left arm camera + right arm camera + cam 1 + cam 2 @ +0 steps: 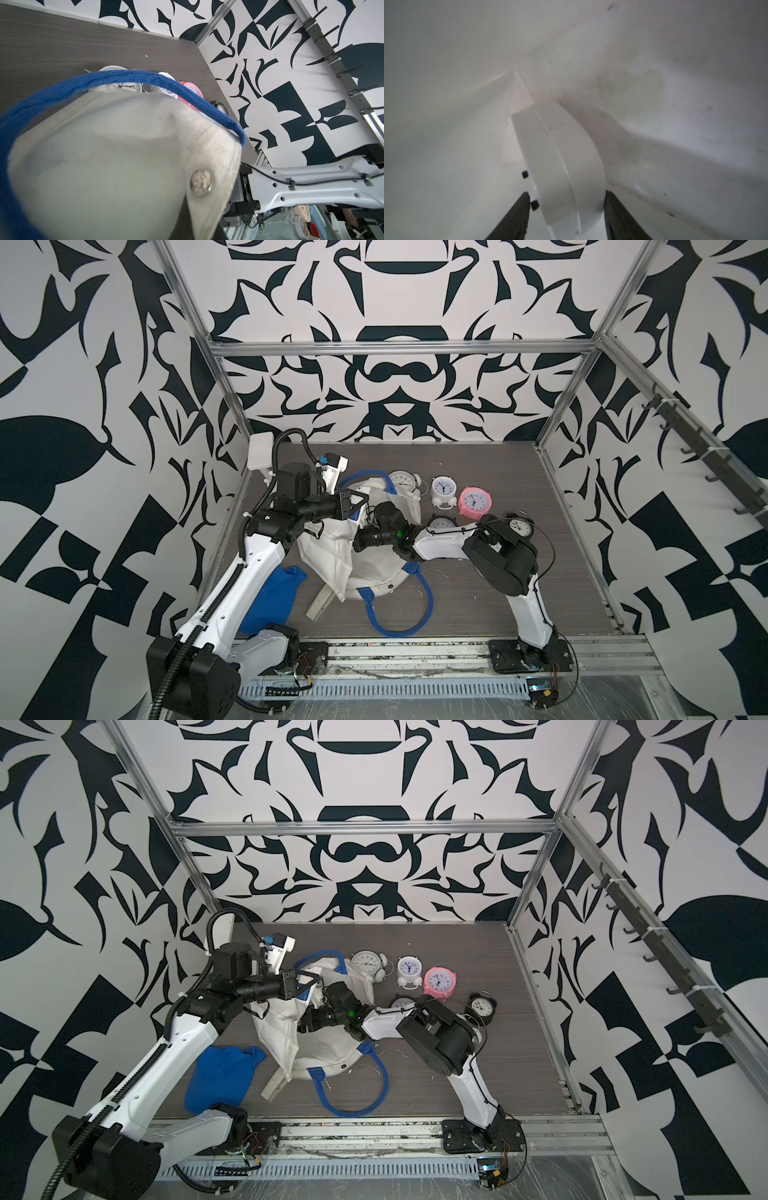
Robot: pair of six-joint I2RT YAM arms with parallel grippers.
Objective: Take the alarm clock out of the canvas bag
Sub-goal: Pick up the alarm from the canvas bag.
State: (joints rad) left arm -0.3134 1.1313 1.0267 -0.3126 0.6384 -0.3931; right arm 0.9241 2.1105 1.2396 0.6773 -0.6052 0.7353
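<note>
— What is the room looking like?
— Bold black-and-white patterned walls (395,385) are closing in the cell on three sides. Silver aluminium frame bars (399,349) are running along the edges. A dark grey wood-grain tabletop (498,593) is carrying everything.
— And the off-white canvas bag (332,560) with blue strap handles?
— It is lying crumpled mid-table, between the two arms. The left gripper (362,501) is pinching its rim, jaws pressed together on the cloth, so that edge is standing raised.
— The clock?
— The round white plastic alarm clock (560,155) is sitting deep inside the bag, against a seam. The right gripper (568,193) is straddling it, a black finger on each side. Whether they are squeezing it, I cannot tell.
— Anything else out there?
— A pale twin-bell clock (402,482), a small white clock (444,489), a pink round clock (473,502) and a black clock (519,526) are sitting on the tabletop near the bag. A plain blue cloth (278,601) is lying beside the left arm.
</note>
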